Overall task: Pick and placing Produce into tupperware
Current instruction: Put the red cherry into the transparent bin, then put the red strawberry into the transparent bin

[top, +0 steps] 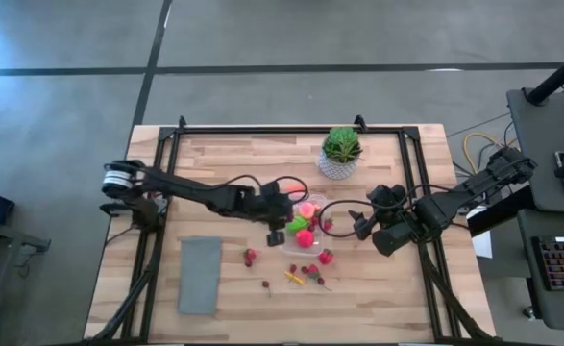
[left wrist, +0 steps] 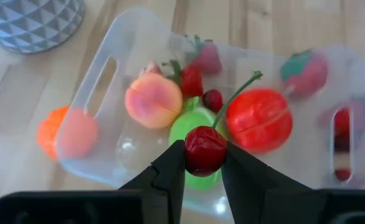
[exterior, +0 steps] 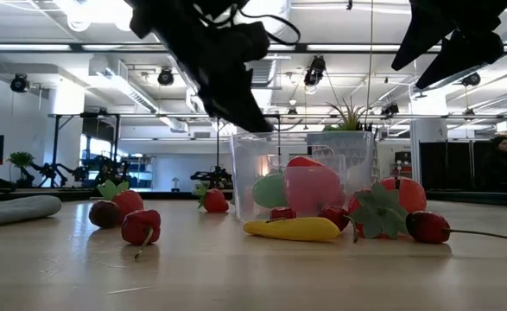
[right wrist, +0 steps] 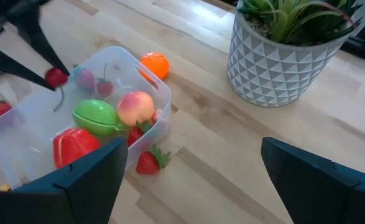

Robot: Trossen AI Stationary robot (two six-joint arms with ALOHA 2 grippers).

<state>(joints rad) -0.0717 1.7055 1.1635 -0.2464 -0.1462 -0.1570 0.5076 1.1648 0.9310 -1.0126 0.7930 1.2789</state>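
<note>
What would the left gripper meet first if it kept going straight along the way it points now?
Probably the green piece lying in the clear tub. The left gripper, pinching a cherry, points down into the tub, and the green piece sits right behind the cherry in the left wrist view; the gap between them is hard to judge.

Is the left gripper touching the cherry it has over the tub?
Touching. In the left wrist view the left gripper's two fingers press both sides of the cherry above the tupperware.
</note>
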